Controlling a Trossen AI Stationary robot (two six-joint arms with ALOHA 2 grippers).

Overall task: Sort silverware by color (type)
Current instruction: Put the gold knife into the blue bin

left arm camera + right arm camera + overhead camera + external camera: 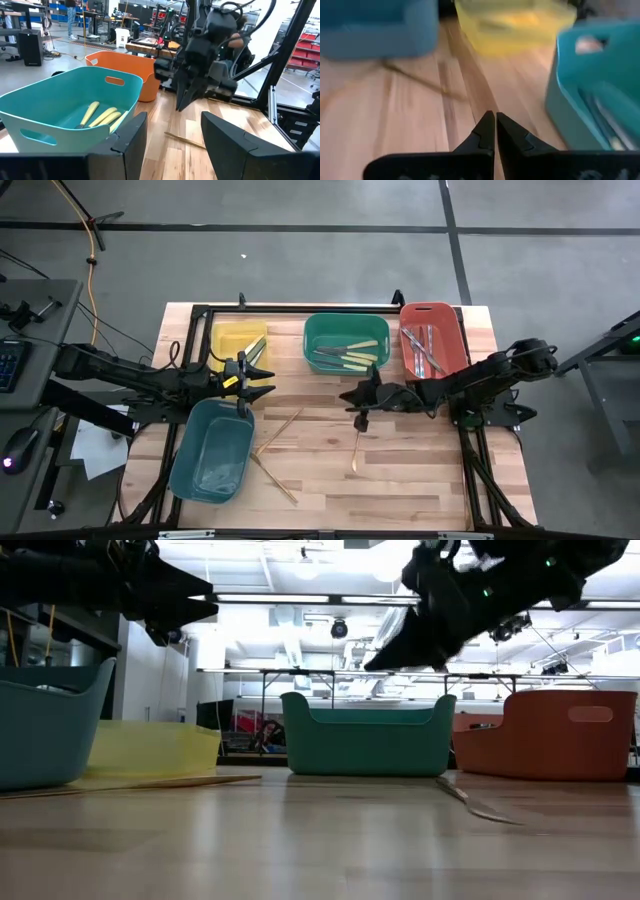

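Wooden utensil (356,448) lies loose below right gripper (361,420), fingers pressed together, empty: spread before descending. Left gripper (262,381) spread, waiting.

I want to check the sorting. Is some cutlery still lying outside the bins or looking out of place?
Yes. Several wooden utensils lie loose and crossed on the table right of the light-blue bin, and one more wooden utensil lies alone below the right gripper. The light-blue bin sits askew, unlike the other three.
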